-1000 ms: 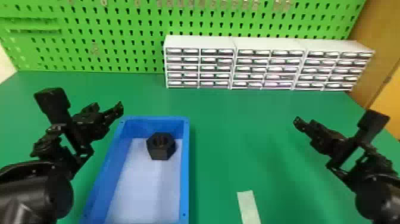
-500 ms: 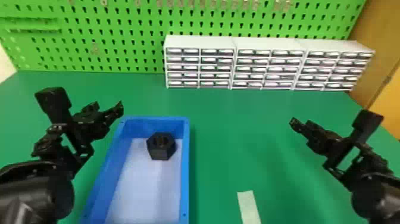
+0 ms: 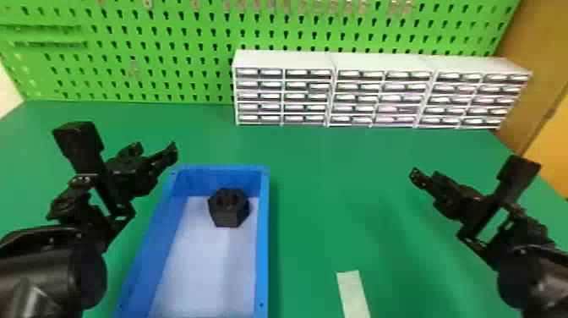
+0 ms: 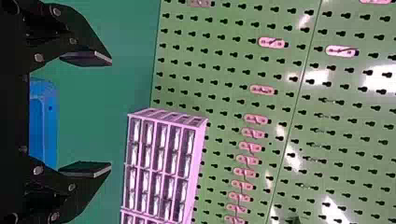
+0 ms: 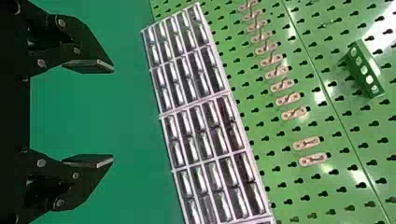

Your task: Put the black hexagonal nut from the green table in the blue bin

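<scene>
The black hexagonal nut (image 3: 228, 207) lies inside the blue bin (image 3: 263, 249), near its far end, on the pale bottom. Left of the bin's far corner is my left gripper (image 3: 154, 152), raised and apart from the nut. In the left wrist view the left gripper (image 4: 109, 115) is open with nothing between its fingers, and a bit of the blue bin (image 4: 44, 123) shows behind it. My right gripper (image 3: 424, 174) is over the right part of the green table (image 3: 329, 190), far from the bin. The right wrist view shows the right gripper (image 5: 113, 115) open and holding nothing.
White drawer cabinets (image 3: 283, 91) stand along the table's back edge, before a green pegboard (image 3: 169, 55) with hooks. A pale strip of tape (image 3: 353, 291) is on the table near the front, right of the bin.
My right arm has shifted slightly to the left in the head view. The left arm stays almost in place, and the nut has not moved in the bin.
</scene>
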